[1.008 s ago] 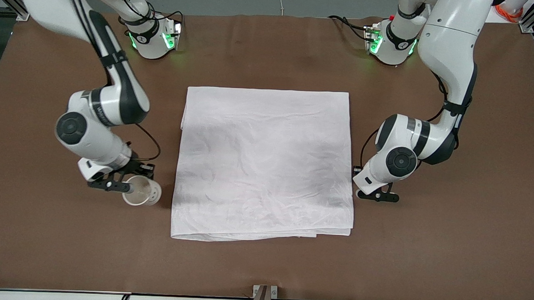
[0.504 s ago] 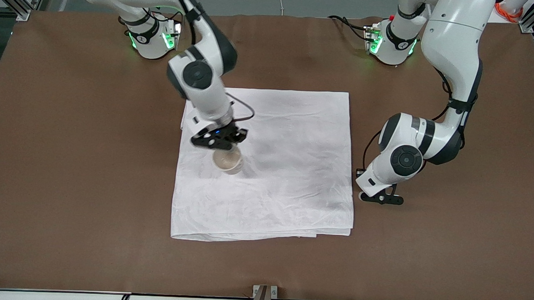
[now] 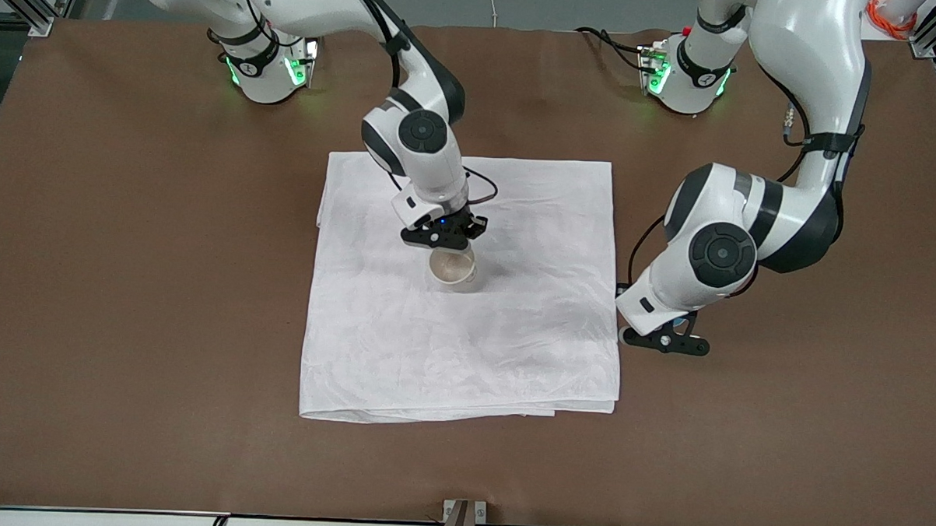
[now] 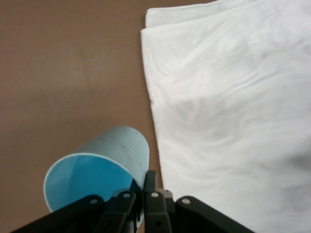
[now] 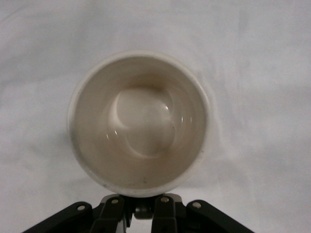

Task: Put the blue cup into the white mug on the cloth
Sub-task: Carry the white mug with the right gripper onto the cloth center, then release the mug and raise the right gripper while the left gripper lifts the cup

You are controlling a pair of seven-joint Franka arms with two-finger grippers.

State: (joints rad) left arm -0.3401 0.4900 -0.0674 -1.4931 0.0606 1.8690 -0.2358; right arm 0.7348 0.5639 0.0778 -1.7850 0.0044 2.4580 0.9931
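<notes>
The white mug (image 3: 452, 269) stands upright at the middle of the cloth (image 3: 512, 350); I cannot tell whether it rests on it. My right gripper (image 3: 444, 239) is shut on the mug's rim. In the right wrist view the mug (image 5: 141, 141) shows its empty inside, with my right gripper (image 5: 143, 206) at its rim and the cloth (image 5: 262, 63) all around. My left gripper (image 3: 664, 341) is just off the cloth's edge at the left arm's end, shut on the wall of the blue cup (image 4: 102, 165). The left gripper (image 4: 144, 187) holds the cup upright over the brown table, beside the cloth (image 4: 233, 111).
The brown table (image 3: 125, 282) stretches wide on both sides of the cloth. The two arm bases (image 3: 268, 69) stand along the table's edge farthest from the front camera. A small metal bracket (image 3: 463, 520) sits at the table's nearest edge.
My right arm has carried the white mug from the table at the right arm's end to the middle of the cloth. My left arm has risen with the blue cup.
</notes>
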